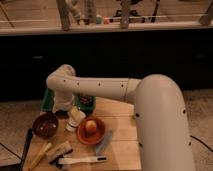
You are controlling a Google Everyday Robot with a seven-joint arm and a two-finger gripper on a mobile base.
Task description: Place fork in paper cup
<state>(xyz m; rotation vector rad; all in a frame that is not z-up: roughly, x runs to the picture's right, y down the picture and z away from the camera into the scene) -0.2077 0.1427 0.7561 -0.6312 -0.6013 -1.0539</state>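
Observation:
The white arm reaches from the right across the wooden table (120,150) to its back left. My gripper (75,114) points down at the end of the arm, right over the small white paper cup (72,124). The cup stands between the dark brown bowl (45,126) and the orange dish (91,132). The gripper does not hide the cup's mouth. I cannot make out a fork in the gripper or in the cup.
The orange dish holds a round orange thing (90,127). On the table's front lie a black utensil (26,146), a yellow stick (40,155), a brush (60,150), a white-handled utensil (82,160) and a grey-blue one (104,142). A green rack (86,102) stands behind the cup.

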